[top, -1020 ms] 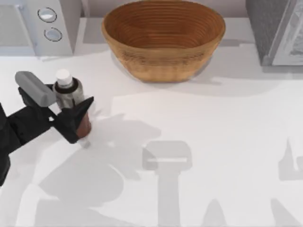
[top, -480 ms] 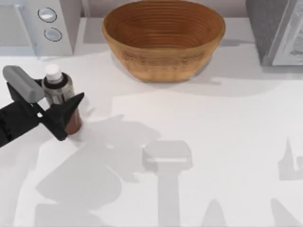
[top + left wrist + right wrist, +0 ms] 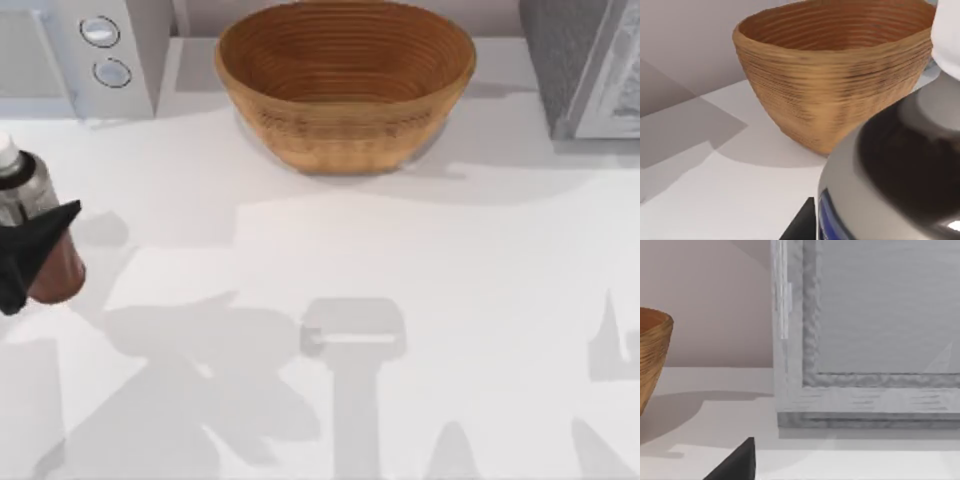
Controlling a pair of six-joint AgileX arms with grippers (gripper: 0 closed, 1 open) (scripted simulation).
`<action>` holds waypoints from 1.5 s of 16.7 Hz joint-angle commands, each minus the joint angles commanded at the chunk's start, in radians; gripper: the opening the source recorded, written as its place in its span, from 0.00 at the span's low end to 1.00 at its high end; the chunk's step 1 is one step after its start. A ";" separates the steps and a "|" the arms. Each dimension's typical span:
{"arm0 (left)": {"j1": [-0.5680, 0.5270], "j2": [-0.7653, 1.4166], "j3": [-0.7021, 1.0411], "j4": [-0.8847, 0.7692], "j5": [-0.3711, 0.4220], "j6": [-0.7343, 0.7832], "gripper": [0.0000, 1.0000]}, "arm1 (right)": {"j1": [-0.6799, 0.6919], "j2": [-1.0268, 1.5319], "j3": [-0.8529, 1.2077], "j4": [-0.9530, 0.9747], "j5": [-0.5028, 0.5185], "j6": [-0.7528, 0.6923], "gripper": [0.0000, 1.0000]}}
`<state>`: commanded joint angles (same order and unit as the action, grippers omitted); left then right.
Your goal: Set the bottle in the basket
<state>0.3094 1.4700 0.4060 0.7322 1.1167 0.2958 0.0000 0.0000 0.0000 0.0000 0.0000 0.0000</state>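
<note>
The bottle (image 3: 38, 235), reddish-brown with a grey-silver band and white cap, hangs upright at the far left edge of the top view, above the table. My left gripper (image 3: 30, 250) is shut on it, and one black finger (image 3: 48, 232) crosses its body. The left wrist view has the bottle (image 3: 900, 165) very close, with the basket (image 3: 830, 75) beyond it. The tan woven basket (image 3: 345, 80) stands at the back centre of the table, well to the right of the bottle. One dark fingertip (image 3: 737, 465) of my right gripper pokes into the right wrist view.
A pale appliance with two round knobs (image 3: 100, 50) stands at the back left. A grey box-like appliance (image 3: 585, 65) stands at the back right, and its front (image 3: 865, 340) rises close before the right wrist. Bare white tabletop (image 3: 400, 300) stretches in front of the basket.
My left gripper has carried the bottle leftward and upward to the top view's left edge. Most of the left arm has left that view. The basket has not moved.
</note>
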 joint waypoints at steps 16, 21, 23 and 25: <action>0.109 -0.225 0.056 -0.309 0.055 0.059 0.00 | 0.000 0.000 0.000 0.000 0.000 0.000 1.00; -0.096 -0.058 0.323 -0.357 -0.303 -0.026 0.00 | 0.000 0.000 0.000 0.000 0.000 0.000 1.00; -0.207 0.026 0.458 -0.385 -0.497 -0.070 0.00 | 0.000 0.000 0.000 0.000 0.000 0.000 1.00; -0.328 0.114 0.603 -0.416 -0.705 -0.117 0.00 | 0.000 0.000 0.000 0.000 0.000 0.000 1.00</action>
<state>-0.0188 1.5838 1.0086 0.3159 0.4120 0.1791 0.0000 0.0000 0.0000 0.0000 0.0000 0.0000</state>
